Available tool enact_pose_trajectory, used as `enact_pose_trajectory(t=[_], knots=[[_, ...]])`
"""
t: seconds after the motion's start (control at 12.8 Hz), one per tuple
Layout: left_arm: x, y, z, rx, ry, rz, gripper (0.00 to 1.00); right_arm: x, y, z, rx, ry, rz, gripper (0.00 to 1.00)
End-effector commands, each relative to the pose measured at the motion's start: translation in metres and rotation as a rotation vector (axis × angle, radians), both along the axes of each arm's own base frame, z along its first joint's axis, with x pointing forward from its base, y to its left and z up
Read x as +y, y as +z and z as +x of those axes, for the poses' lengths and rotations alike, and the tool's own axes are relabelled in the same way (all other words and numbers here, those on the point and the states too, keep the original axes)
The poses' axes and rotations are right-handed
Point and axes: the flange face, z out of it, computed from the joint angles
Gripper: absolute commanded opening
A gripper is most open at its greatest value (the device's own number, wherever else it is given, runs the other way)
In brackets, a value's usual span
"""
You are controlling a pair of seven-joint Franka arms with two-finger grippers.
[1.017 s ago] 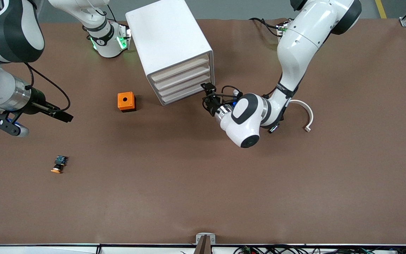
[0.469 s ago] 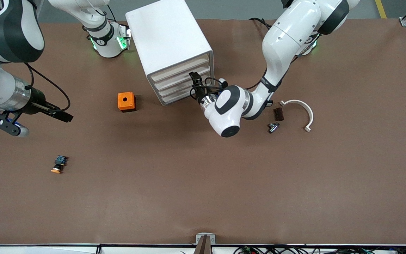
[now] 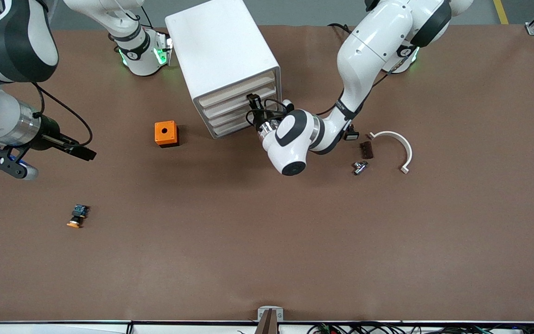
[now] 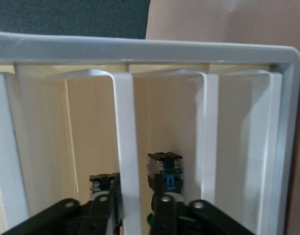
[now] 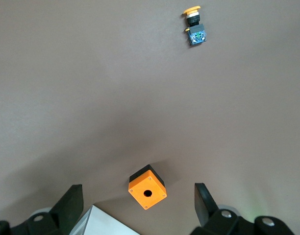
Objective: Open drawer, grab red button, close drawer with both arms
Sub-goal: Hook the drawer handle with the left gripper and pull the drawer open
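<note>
The white drawer cabinet [image 3: 223, 55] stands at the back middle of the table with all drawers shut. My left gripper [image 3: 253, 107] is at the drawer fronts. In the left wrist view it [image 4: 133, 208] is open, with its fingers [image 4: 164, 213] on either side of a white drawer lip [image 4: 124, 147]; one finger stands off the lip. Black-and-blue bodies [image 4: 164, 171] show in the gaps past the fingertips. No red cap shows, so the button is hidden. My right gripper [image 3: 86, 154] waits open and empty over the table toward the right arm's end, and it also shows in the right wrist view [image 5: 137, 192].
An orange box with a hole [image 3: 166, 133] sits beside the cabinet and shows in the right wrist view [image 5: 147, 193]. An orange-capped pushbutton [image 3: 78, 217] lies nearer the front camera. A white curved piece [image 3: 401, 144], a dark block [image 3: 365, 149] and a small metal part [image 3: 359, 166] lie toward the left arm's end.
My left arm has swung its gripper from beside the cabinet's corner onto the drawer fronts, uncovering the small parts on the table. The right arm has not moved.
</note>
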Motion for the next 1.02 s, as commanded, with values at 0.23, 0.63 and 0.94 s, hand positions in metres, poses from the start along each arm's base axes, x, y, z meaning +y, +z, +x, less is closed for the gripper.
enact_pose_trajectory(t=[0.23, 0.63, 0.94], knots=[[0.029, 0.000, 0.046, -0.054, 0.075, 0.020, 0.00, 0.000, 0.004, -0.003, 0.003, -0.019, 0.012, 1.00], [0.093, 0.016, 0.128, -0.161, 0.198, -0.058, 0.00, 0.000, 0.004, -0.003, 0.001, -0.019, 0.012, 1.00], [0.101, 0.019, 0.138, -0.193, 0.222, -0.074, 0.80, 0.082, 0.009, -0.011, -0.018, -0.139, 0.003, 1.00]])
